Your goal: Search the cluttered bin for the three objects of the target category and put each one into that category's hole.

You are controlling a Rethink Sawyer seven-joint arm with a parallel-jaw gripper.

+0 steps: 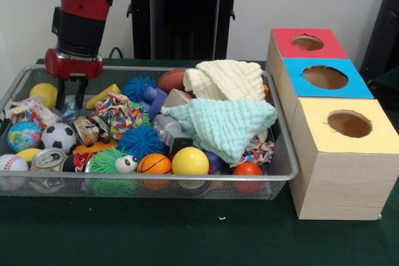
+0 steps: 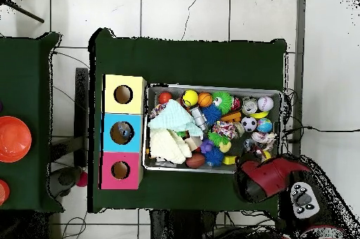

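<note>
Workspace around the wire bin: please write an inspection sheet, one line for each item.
Surface: green table cover, bare in front of the bin.
Job's things: wire bin crowded; boxes with round holes beside it, red box, blue box, yellow box.
Clutter: green cloth and cream cloth cover part of the pile; yellow ball, basketball, soccer ball, baseball, can, blue spiky ball.
Grippers: gripper over the bin's corner, fingers apart, holding nothing.
Cables: thin cables on the floor beside the table.
Surroundings: tiled floor; orange bowl on a neighbouring table.
</note>
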